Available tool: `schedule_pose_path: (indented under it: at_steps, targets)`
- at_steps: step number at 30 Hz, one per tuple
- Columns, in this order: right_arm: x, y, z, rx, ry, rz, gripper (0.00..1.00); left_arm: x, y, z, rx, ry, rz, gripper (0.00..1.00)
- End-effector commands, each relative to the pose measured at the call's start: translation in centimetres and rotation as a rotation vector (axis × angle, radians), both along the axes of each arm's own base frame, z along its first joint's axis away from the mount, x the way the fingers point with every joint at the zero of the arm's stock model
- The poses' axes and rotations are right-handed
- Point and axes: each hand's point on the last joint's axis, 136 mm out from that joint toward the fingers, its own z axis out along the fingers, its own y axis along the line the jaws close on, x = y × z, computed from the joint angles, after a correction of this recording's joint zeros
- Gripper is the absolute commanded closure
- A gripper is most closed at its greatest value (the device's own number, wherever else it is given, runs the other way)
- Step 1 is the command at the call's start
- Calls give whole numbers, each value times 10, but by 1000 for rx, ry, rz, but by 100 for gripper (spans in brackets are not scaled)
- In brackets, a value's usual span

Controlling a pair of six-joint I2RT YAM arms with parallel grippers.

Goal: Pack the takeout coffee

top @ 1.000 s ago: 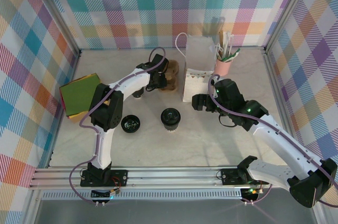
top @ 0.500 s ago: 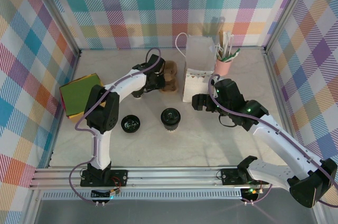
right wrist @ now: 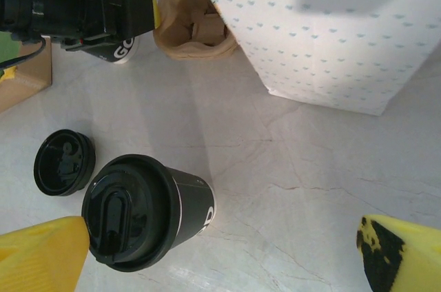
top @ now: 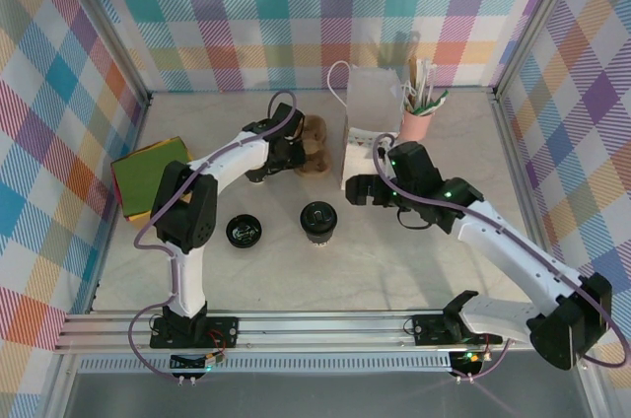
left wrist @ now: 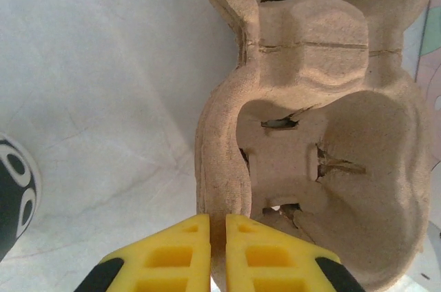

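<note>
The takeout coffee (top: 318, 221), a dark cup with a black lid, stands upright mid-table. In the right wrist view the takeout coffee (right wrist: 141, 213) sits just inside the left finger. My right gripper (top: 357, 191) hangs open over the table to its right, in front of the white paper bag (top: 370, 132); the right gripper (right wrist: 222, 237) holds nothing. My left gripper (top: 293, 147) is shut on the rim of the brown pulp cup carrier (top: 315, 145). Its yellow fingers (left wrist: 172, 257) pinch the wall of that cup carrier (left wrist: 324, 161).
A loose black lid (top: 244, 232) lies left of the coffee. A second dark cup (right wrist: 124, 49) with white lettering stands under the left wrist. A pink cup of utensils (top: 417, 122) stands right of the bag. A green and red stack (top: 148, 176) lies at the left wall.
The left jaws have closed onto the carrier's rim, and the carrier shifted slightly left. The right gripper moved left, nearer the bag's front and the coffee, still open.
</note>
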Motion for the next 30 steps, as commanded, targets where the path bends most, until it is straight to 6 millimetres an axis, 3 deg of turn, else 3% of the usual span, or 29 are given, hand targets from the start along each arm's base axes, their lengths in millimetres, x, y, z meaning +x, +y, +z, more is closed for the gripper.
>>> schedule_pose_path:
  at_steps: [1, 3, 8, 14, 19, 24, 30]
  targets:
    - [9, 26, 24, 53, -58, 77, 5, 2, 9, 17, -27, -38, 20, 90]
    - [13, 36, 24, 52, -57, 104, 15, 0, 12, 13, -29, -28, 22, 90]
    - [26, 65, 27, 53, -59, 155, 51, -2, 15, 11, -29, -24, 27, 90]
    - [57, 82, 15, -34, -57, 104, 73, -3, 17, 14, -30, -33, 32, 90]
    - [83, 99, 4, -95, -53, 92, 76, -2, 14, 12, -42, -29, 25, 90]
    - [109, 107, -22, -196, -16, 64, 80, -1, 12, 7, -46, -17, 22, 90]
    - [131, 93, -49, -259, 30, 12, 80, 0, 12, 7, -47, -16, 20, 90]
